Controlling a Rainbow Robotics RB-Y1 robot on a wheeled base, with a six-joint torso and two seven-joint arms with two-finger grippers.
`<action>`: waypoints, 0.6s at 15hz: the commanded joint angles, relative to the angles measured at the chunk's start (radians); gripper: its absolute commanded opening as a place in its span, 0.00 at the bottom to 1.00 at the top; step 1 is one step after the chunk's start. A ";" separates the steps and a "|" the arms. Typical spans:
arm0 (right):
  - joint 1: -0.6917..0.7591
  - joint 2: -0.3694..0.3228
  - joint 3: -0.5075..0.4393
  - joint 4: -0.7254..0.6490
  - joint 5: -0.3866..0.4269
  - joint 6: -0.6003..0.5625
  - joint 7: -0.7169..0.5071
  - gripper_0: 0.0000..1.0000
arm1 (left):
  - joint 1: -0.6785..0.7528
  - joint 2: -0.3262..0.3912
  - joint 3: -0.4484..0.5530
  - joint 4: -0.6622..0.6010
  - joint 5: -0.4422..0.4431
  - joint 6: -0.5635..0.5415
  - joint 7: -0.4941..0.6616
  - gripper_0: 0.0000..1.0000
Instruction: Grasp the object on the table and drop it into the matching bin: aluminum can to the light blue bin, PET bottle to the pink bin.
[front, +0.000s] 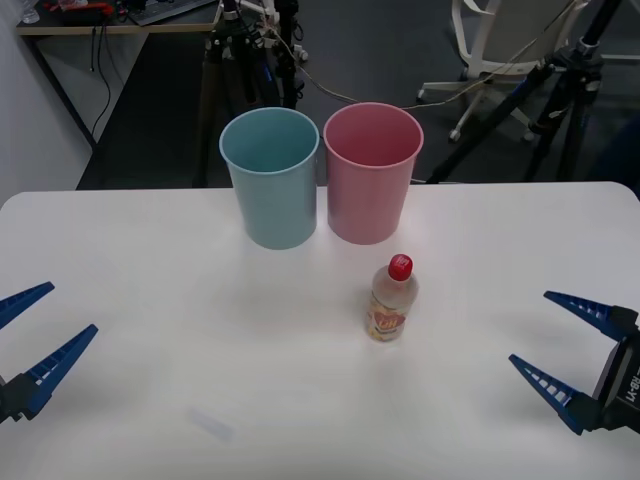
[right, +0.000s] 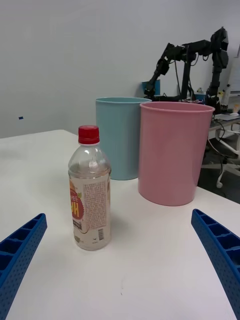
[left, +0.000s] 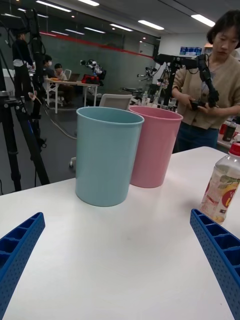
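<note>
A small clear plastic bottle (front: 391, 300) with a red screw cap and a yellow-orange label was seen standing upright on the big white smooth table (front: 150, 330). It was placed ahead of the right gripper (front: 565, 353), nearer one of its blue ribbed fingers (right: 20, 250) than the other. These fingers were spread wide, and nothing was held between them. The left gripper (front: 35, 335) was kept raised at the table's other side, its fingers spread apart too. A round pink plastic bin (front: 372, 185) was set just behind the bottle, and a round light blue plastic bin (front: 272, 190) was set right beside it.
</note>
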 joint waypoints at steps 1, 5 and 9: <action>-0.052 -0.002 0.077 0.074 0.000 0.001 0.015 1.00 | 0.000 0.000 0.000 0.000 0.000 0.000 0.000 1.00; -0.144 0.016 0.167 0.174 0.001 0.001 0.051 1.00 | 0.000 0.000 0.000 0.000 0.000 0.000 0.000 1.00; -0.256 0.102 0.177 0.275 0.078 0.003 0.082 1.00 | 0.000 0.000 0.000 0.000 0.000 0.000 0.000 1.00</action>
